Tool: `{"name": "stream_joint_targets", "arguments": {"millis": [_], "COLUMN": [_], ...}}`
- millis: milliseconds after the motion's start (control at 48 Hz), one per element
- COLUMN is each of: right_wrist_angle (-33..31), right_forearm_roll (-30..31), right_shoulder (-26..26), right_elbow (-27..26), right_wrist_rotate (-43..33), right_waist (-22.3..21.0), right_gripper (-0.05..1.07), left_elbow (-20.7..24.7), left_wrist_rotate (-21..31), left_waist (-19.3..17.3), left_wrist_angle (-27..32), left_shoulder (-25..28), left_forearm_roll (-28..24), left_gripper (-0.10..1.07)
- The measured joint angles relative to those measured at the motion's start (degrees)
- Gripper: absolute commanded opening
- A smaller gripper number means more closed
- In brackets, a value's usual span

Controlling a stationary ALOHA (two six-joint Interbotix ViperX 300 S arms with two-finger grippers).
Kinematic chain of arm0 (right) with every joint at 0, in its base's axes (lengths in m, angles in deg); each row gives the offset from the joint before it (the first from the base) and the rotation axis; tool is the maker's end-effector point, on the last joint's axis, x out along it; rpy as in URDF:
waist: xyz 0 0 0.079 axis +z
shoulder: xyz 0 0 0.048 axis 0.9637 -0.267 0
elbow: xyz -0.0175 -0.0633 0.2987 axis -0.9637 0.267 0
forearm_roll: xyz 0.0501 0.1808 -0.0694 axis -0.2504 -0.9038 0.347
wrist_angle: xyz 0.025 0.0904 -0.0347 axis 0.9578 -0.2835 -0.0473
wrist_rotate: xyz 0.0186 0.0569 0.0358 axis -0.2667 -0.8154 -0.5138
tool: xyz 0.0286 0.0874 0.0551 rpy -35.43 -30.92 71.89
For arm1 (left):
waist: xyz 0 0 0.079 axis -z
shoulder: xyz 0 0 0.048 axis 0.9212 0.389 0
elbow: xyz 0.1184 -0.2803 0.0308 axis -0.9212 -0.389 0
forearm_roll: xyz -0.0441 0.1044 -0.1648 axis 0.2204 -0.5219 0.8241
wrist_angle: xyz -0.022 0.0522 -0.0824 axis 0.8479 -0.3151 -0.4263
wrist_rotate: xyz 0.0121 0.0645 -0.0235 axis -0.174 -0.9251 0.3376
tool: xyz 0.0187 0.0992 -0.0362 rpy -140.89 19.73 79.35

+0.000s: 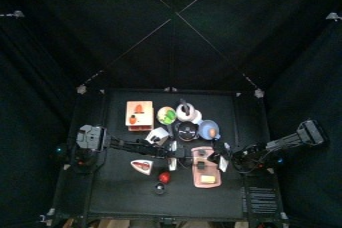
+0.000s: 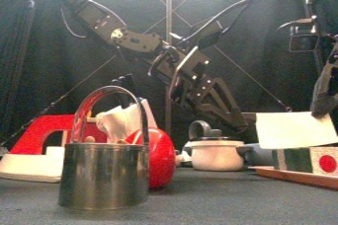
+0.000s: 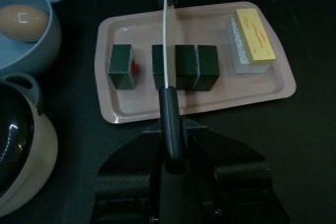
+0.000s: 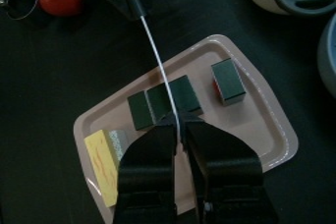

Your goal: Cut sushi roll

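Your left end effector (image 3: 168, 159) is clamped on the knife (image 3: 165, 66), and the blade runs straight out from the jaws over the pink tray (image 3: 282, 90). On that tray the sushi roll (image 3: 180, 67) lies with its long axis square across the blade. One cut piece (image 3: 124, 66) sits just apart from the roll's end, and a toy egg sushi lies at the tray's other end. The blade stands over the roll between two of its segments, so I judge your next move to be a straight press down with no turning. Your right end effector (image 4: 178, 159) reaches in from the opposite side of the tray; its jaws look closed, close above the roll, and I cannot tell whether they touch it.
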Motion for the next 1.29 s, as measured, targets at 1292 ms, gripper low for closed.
{"name": "stream_joint_targets", "arguments": {"millis": [1292], "right_wrist_angle": [2.37], "right_forearm_roll": [-2.46], "right_shoulder": [-6.68], "right_elbow": [-0.09], "right_wrist_rotate": [-0.18], "right_waist": [-0.26], "right_gripper": [0.4], "left_elbow": [0.09], "left_wrist_rotate": [-0.09], "left_waist": [0.26], "left_wrist_angle": [-0.35], "left_shoulder": [2.64], "left_forearm_roll": [1.85], "left_gripper": [0.6]}}
